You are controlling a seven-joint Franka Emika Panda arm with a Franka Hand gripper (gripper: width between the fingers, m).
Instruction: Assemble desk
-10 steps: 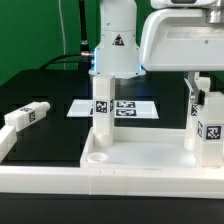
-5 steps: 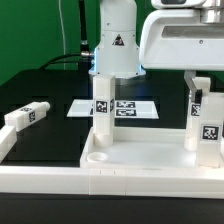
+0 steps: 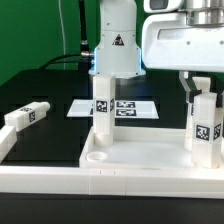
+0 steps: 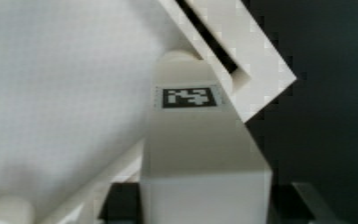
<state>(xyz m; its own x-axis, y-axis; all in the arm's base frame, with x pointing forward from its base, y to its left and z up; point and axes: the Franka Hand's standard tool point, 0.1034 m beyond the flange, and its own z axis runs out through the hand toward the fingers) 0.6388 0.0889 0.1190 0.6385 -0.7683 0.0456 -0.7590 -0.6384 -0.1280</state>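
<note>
Gripper (image 3: 203, 90) hangs at the exterior view's right, its two fingers clenched on the upper end of the held leg (image 3: 205, 128); that leg stands upright with its tag facing the camera, over the right end of the desk panel (image 3: 145, 150); I cannot tell whether its foot is seated in a socket or only above it. In the wrist view the held leg (image 4: 202, 150) fills the middle, tag plain on its face. The panel lies near the front of the black table (image 3: 50, 110), rim up; a standing leg (image 3: 102, 108) rises upright from its far left corner. A loose leg (image 3: 25, 117) lies on its side well to the exterior view's left, beside the white rail (image 3: 8, 145); the marker board (image 3: 125, 108) lies flat beyond the panel, behind the standing leg.
</note>
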